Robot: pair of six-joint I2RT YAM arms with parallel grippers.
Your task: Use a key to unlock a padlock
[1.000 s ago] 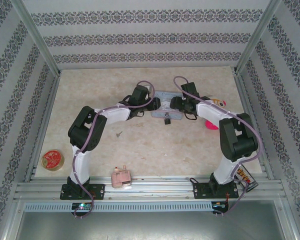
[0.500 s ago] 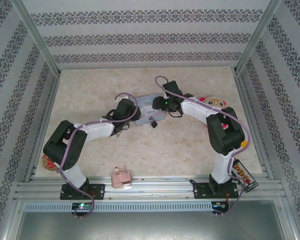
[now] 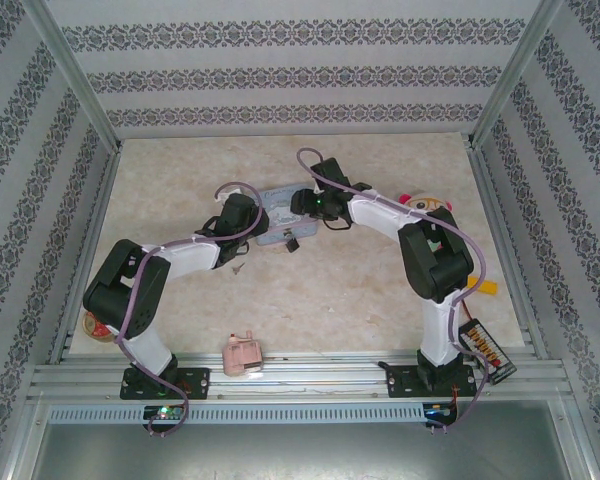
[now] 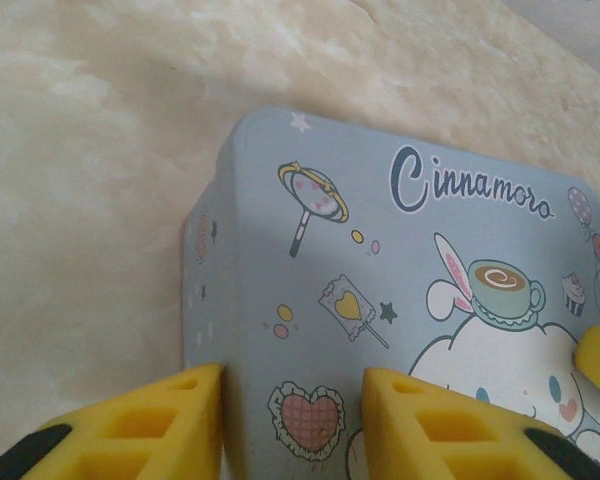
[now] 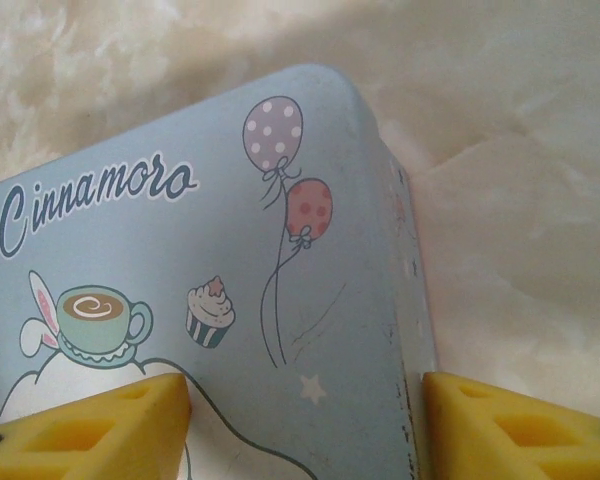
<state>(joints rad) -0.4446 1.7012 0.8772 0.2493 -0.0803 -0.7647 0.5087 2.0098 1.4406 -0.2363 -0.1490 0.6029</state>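
Note:
The tiny dark padlock [image 3: 292, 243] sits at the front edge of the blue cartoon tin [image 3: 280, 212]. The thin grey key [image 3: 238, 268] lies on the table to the front left of the tin, just below my left arm. My left gripper [image 3: 259, 226] is at the tin's left end. In the left wrist view it is open [image 4: 292, 425], one yellow finger at the tin's [image 4: 380, 250] left edge and the other over the lid. My right gripper [image 3: 299, 205] is at the right end, open [image 5: 305, 430], straddling the tin's [image 5: 230, 250] right edge.
A plush toy [image 3: 426, 205] lies right of the tin behind my right arm. A yellow-and-orange stick [image 3: 486, 288] rests near the right rail. A pink plastic toy [image 3: 243, 352] stands at the front edge, and a red round tin [image 3: 102, 322] at the front left.
Both arms have swung left, and the blue tin with the padlock has shifted left with them. The key has stayed in place.

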